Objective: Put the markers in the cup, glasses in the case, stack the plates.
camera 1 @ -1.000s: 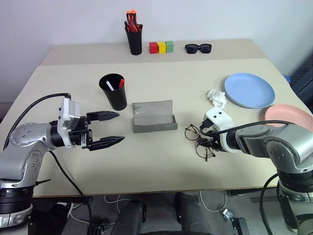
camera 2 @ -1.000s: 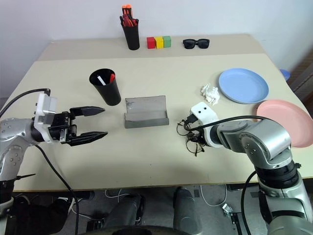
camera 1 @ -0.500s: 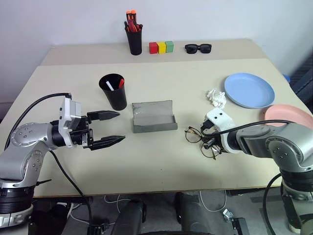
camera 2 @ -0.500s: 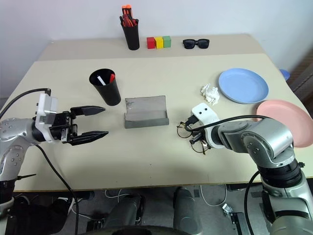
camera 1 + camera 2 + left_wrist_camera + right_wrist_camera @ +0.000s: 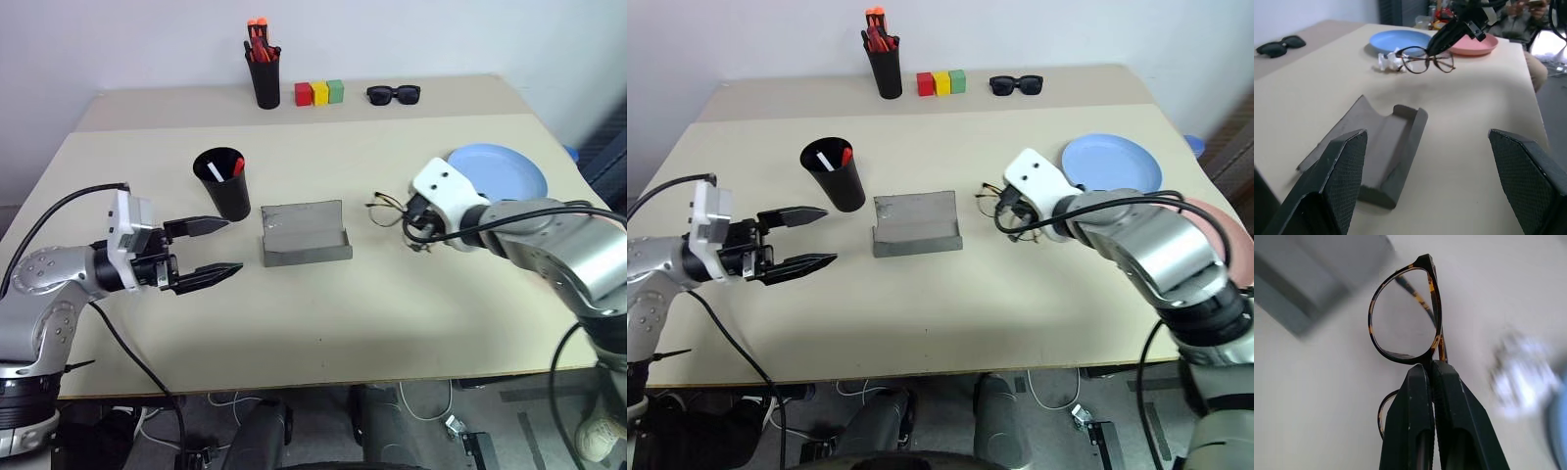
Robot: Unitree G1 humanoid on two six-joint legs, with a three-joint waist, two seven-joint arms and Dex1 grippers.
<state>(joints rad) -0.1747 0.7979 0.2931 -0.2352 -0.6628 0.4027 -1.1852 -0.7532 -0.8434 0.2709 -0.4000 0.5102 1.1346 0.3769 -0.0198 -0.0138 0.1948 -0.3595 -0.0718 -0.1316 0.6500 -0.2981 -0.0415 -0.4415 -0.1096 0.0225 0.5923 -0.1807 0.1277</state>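
Observation:
The tortoiseshell-framed glasses hang in the air just right of the open grey case, with my right gripper shut on the frame beside one lens. The black cup stands left of the case and holds both markers, a white one and a red one. My left gripper is open and level, left of the case and in front of the cup, holding nothing. The light blue plate lies at the right. The pink plate is partly hidden behind my right arm.
At the back stand a narrow black cup of orange-red pens, three coloured blocks and black sunglasses. A crumpled white scrap lies near the blue plate. A person sits beyond the table's right end.
My right gripper shut on the glasses, lifted them off the table and carried them up and toward the case. The left gripper stayed open and almost still.

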